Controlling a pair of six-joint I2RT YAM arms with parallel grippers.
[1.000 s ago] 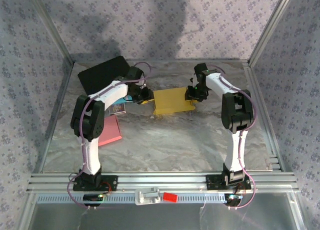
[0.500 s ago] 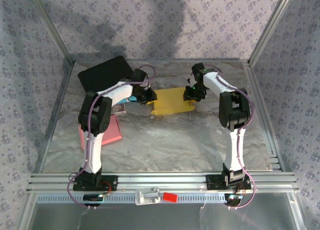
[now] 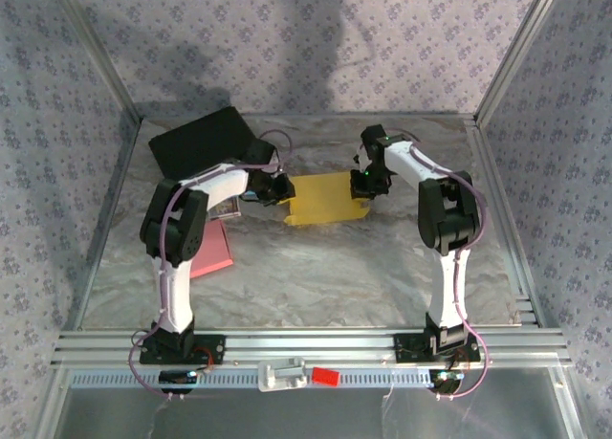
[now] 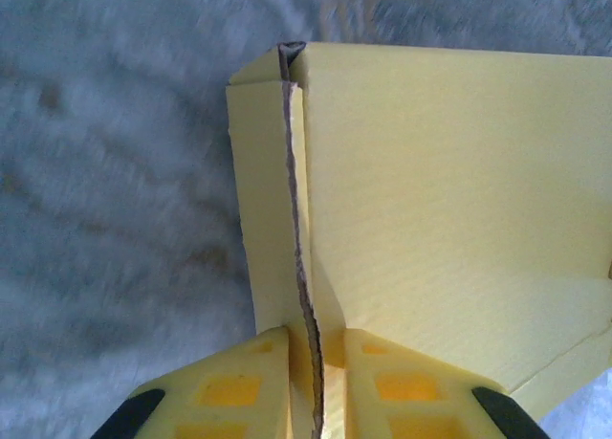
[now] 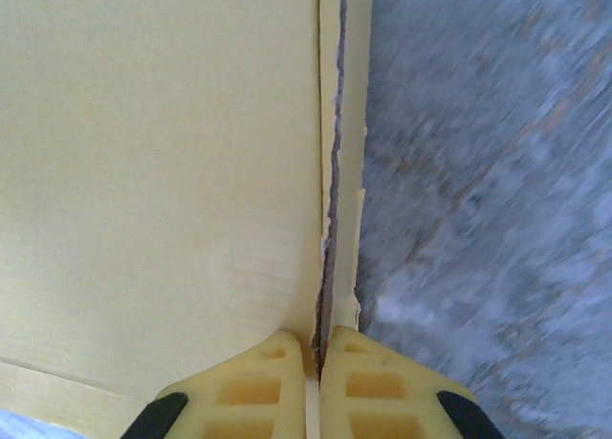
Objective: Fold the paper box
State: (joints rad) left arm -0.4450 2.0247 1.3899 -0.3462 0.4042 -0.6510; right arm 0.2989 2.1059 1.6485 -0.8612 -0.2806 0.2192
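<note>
A black flat rectangular board (image 3: 196, 141) lies at the marbled grey table's (image 3: 316, 267) far-left corner, a pink flat pad (image 3: 212, 252) nearer.

Both arms stand up from the near edge and fold inward, facing each other. The left arm (image 3: 172, 257) elbows high, its forearm running right and level, left hand (image 3: 280, 187) low at the end. The right arm (image 3: 448, 257) climbs, bends at the shoulder-high joint and sweeps up-left, wrist tipped down to the right hand (image 3: 363, 181). In the wrist views, each hand's yellow fingers (image 4: 239, 386) are closing on an edge of the paper box (image 3: 320, 198) between them.
</note>
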